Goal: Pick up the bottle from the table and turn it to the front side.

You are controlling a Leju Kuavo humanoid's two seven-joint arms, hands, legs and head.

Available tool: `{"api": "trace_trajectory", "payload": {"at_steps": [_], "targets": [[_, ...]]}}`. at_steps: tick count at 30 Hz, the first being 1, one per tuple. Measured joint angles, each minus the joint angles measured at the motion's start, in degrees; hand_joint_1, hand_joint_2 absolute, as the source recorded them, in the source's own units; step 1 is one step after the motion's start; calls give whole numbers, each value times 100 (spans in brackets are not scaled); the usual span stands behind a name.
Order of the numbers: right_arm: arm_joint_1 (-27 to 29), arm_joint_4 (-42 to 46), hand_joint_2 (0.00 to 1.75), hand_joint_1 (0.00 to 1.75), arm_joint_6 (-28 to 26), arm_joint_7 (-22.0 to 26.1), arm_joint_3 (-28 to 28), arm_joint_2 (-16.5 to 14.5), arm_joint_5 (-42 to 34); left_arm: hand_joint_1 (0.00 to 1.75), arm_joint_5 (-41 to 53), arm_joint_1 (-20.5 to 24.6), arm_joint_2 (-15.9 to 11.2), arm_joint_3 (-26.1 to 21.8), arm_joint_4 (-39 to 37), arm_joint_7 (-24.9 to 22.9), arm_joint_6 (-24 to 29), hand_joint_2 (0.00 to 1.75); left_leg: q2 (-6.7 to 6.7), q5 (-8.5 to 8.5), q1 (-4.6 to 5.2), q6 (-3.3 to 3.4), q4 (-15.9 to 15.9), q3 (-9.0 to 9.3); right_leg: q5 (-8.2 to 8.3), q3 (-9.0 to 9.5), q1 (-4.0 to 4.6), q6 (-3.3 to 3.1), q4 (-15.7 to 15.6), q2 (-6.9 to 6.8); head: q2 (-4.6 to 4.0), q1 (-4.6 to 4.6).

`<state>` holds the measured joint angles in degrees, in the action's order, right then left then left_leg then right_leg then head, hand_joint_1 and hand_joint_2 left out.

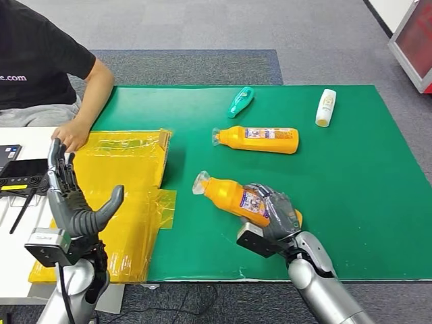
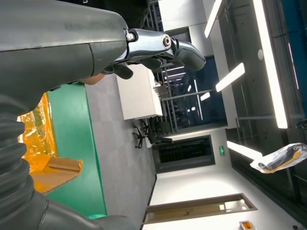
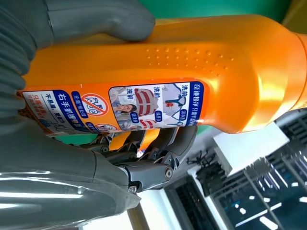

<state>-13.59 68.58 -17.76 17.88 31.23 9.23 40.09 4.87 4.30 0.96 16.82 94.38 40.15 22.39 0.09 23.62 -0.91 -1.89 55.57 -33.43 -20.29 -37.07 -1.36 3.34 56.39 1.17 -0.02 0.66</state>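
A big green mat (image 1: 331,202) covers the bench. A cardboard box covered in yellow tape lies on the mat's left part, and a person's hand (image 1: 71,133) rests at its far corner. The right robot hand (image 1: 277,214) is wrapped around an orange bottle (image 1: 231,196), gripping it at the label end; the bottle is tipped, its clear cap pointing up and left. A second orange bottle (image 1: 260,140) lies flat on the mat just behind it. The left robot hand (image 1: 71,196) is raised over the box, fingers spread, holding nothing. A white bottle (image 1: 326,107) and a small teal bottle (image 1: 240,101) lie near the far edge
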Motion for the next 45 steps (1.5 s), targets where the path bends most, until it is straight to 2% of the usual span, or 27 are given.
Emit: {"api": "trace_trajectory", "payload": {"at_steps": [7,14,20,28,33,45], "targets": [[184,313,175,175,-120,336,-274,-197,-598,0,-49,-4,9,8,20,0,25,175,0,0,0,0,0,-2,0,-2,0,0,0,0,-1,0],[360,738,175,175,270,779,-496,-428,-1513,0,-108,-7,7,32,28,0,28,175,0,0,0,0,0,-7,0,-7,0,0,0,0,-1,0],[431,1039,175,175,323,899,-532,-517,-1628,0,-124,-6,8,77,31,0,-9,175,0,0,0,0,0,-10,0,-10,0,0,0,0,-1,0],[468,1225,175,175,446,1064,-531,-621,-1951,0,-372,17,50,171,-32,0,-367,175,1,0,0,-1,0,-13,0,-15,0,0,0,0,0,0],[466,1284,175,175,484,1117,-527,-668,-2038,0,-598,94,145,192,-338,0,-752,175,1,-1,0,-1,0,-15,0,-16,0,0,0,0,-1,1],[399,1310,175,175,515,1156,-398,-727,-2117,0,-675,308,375,455,-1012,0,-1073,175,1,-1,0,-1,0,-20,0,-19,0,0,0,0,-1,0]]}}
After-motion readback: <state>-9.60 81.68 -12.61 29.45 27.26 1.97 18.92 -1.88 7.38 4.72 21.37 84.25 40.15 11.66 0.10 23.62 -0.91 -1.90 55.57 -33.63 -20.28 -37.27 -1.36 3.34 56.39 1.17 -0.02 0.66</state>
